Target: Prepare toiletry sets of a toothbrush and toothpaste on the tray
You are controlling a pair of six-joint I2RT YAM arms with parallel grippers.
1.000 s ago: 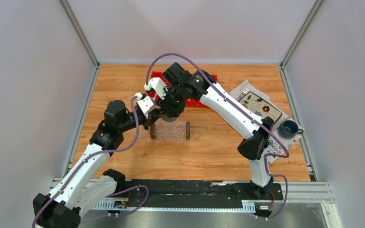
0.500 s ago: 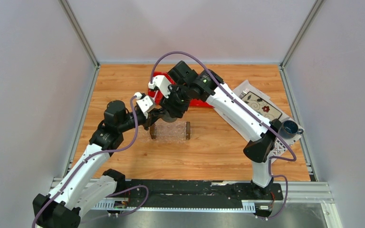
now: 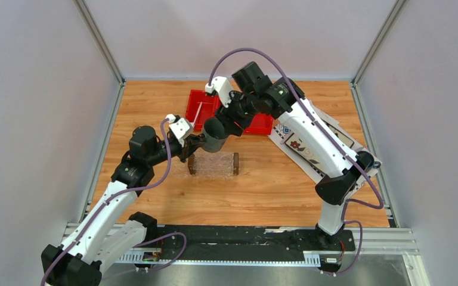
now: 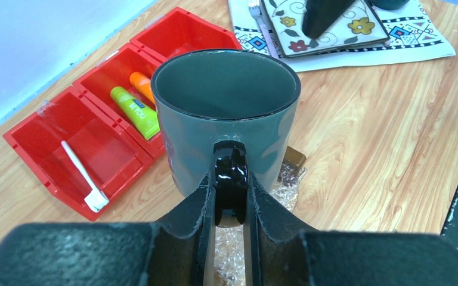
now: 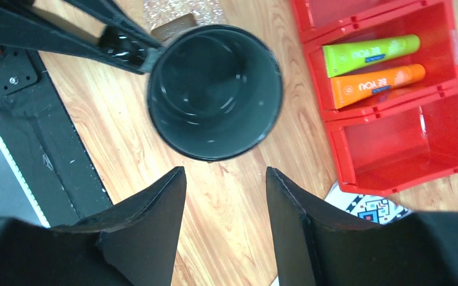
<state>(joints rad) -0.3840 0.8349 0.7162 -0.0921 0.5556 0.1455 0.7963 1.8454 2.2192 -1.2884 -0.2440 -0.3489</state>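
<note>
My left gripper (image 4: pixel 231 179) is shut on the black handle of a dark grey-green mug (image 4: pixel 226 119) and holds it upright over the clear tray (image 3: pixel 214 164), whose brown end block (image 4: pixel 294 158) shows under the mug. In the top view the mug (image 3: pixel 216 136) is just to the right of my left gripper (image 3: pixel 200 143). My right gripper (image 5: pixel 225 173) is open and empty, above and just behind the mug (image 5: pixel 214 89). The white toothbrush (image 4: pixel 83 176) lies in the red bin's left compartment. The lime tube (image 4: pixel 134 111) and orange tube (image 4: pixel 143 86) lie side by side in its middle compartment.
The red three-compartment bin (image 3: pixel 198 122) stands behind the tray; its right compartment (image 5: pixel 405 143) holds nothing. A cloth with a flower-patterned plate (image 4: pixel 346 36) lies at the right, partly under the right arm (image 3: pixel 310 134).
My right gripper has pulled up and back to the right, away from the mug, uncovering the mug and the red bin. My left gripper has barely moved.
</note>
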